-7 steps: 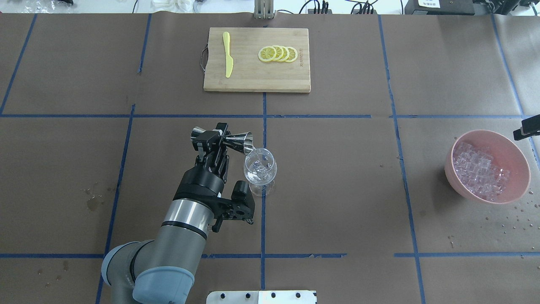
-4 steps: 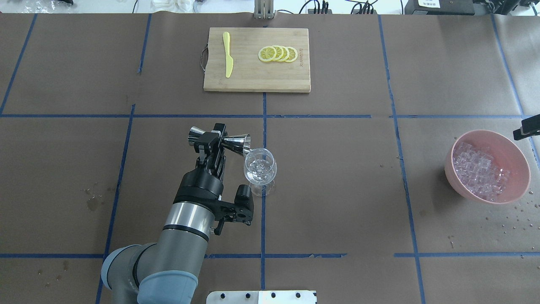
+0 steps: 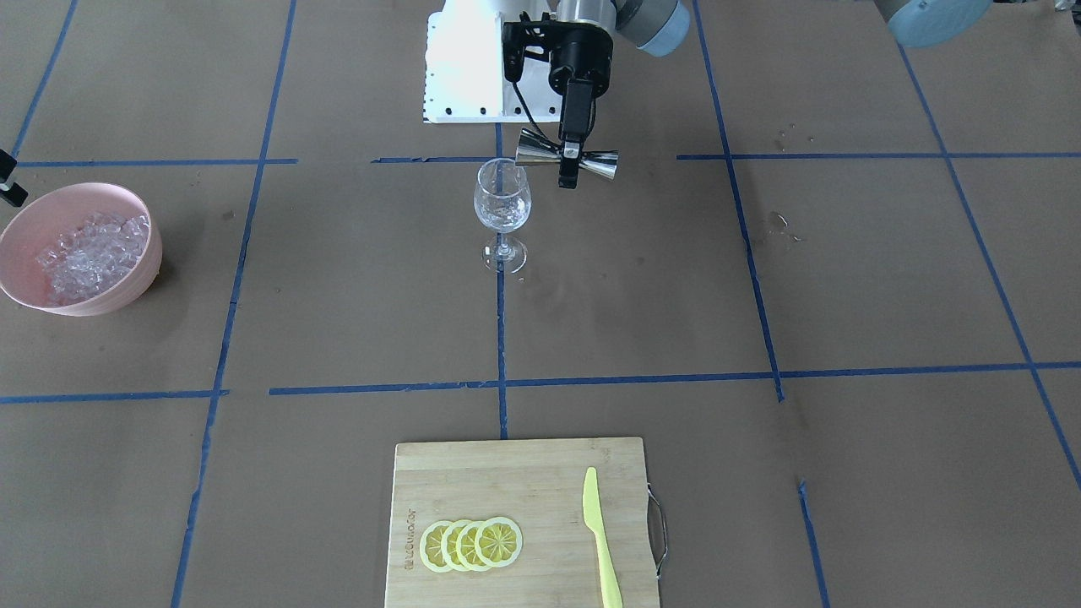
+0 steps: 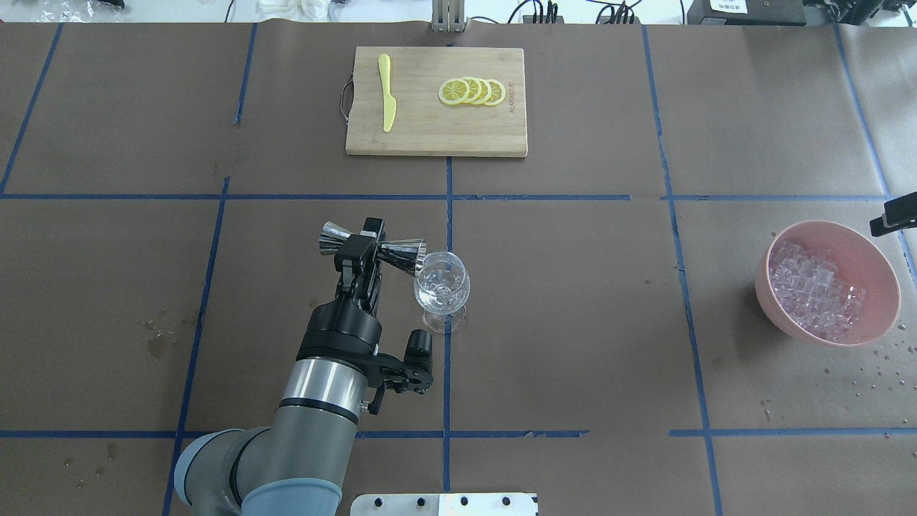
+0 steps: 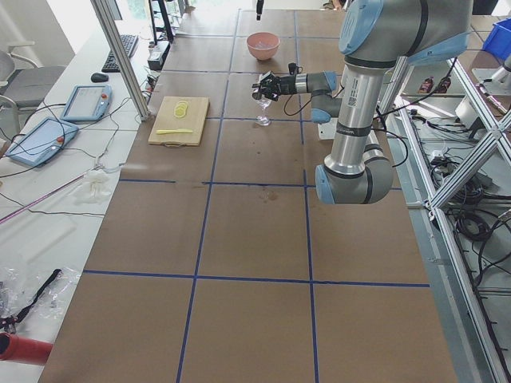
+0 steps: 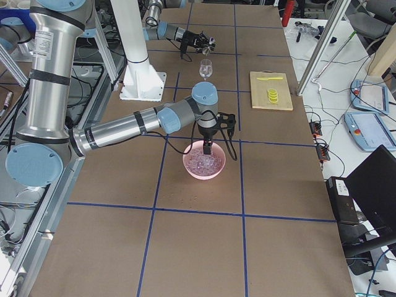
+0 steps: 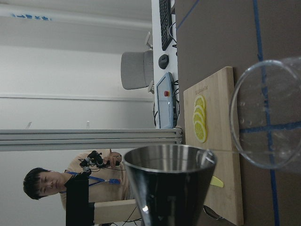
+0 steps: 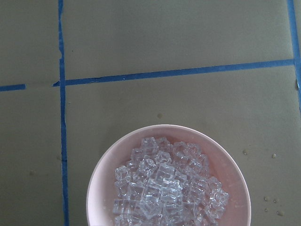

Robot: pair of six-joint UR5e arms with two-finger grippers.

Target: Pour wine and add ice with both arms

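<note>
My left gripper [image 4: 365, 247] is shut on the waist of a steel double-cone jigger [image 4: 402, 255]. It holds the jigger on its side, with the mouth at the rim of the clear stemmed wine glass [image 4: 442, 287]. The glass stands upright and holds a little clear liquid. In the front view the jigger [image 3: 591, 165] sits just beside the glass [image 3: 502, 203]. The left wrist view shows the jigger's mouth [image 7: 169, 162] beside the glass rim [image 7: 268, 117]. The ice [image 4: 813, 290] fills a pink bowl [image 4: 877, 261] at the far right. My right gripper [image 6: 207, 145] hangs above the bowl; whether it is open or shut cannot be told. The right wrist view looks down on the ice [image 8: 164, 188].
A bamboo cutting board [image 4: 430, 136] at the far side carries several lemon slices [image 4: 473, 92] and a yellow plastic knife [image 4: 387, 93]. Water drops spot the brown paper near the bowl [image 4: 867, 373]. The white pedestal [image 3: 464, 67] is at the robot's side.
My left gripper has drawn slightly back toward the robot with the jigger, whose mouth now sits beside the glass rim. The liquid in the glass has calmed. The right arm has barely moved.
</note>
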